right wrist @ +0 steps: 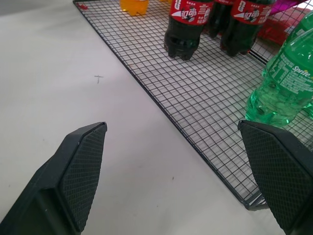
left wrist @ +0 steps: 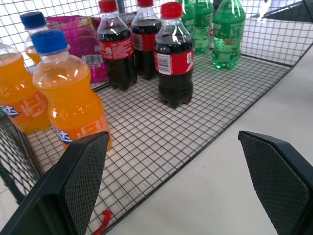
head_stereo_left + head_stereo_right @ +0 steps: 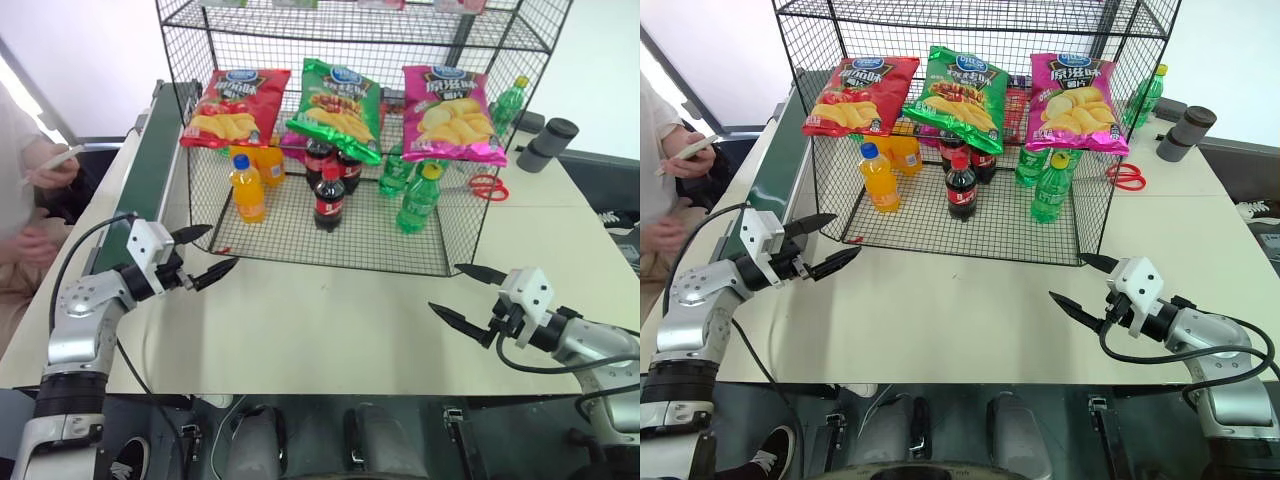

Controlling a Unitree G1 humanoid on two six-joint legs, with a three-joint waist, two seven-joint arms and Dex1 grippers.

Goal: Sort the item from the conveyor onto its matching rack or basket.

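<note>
Two pincers: left gripper (image 3: 204, 254), right gripper (image 3: 461, 293), both wide apart, holding nothing
Item: shiny green crisp bag (image 3: 336, 108) already on tall black wire-mesh rack (image 3: 330, 245), between red and pink bags
Conveyor: dark green belt (image 3: 152, 165) at rack's left
Tip: keep fingers off bottles, stay back

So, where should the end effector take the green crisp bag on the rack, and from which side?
Probably the lower edge of the green crisp bag, from the open front of the rack. The bag lies tilted, its crimped bottom seam hanging forward over the shelf edge, clear of the neighbouring bags.
</note>
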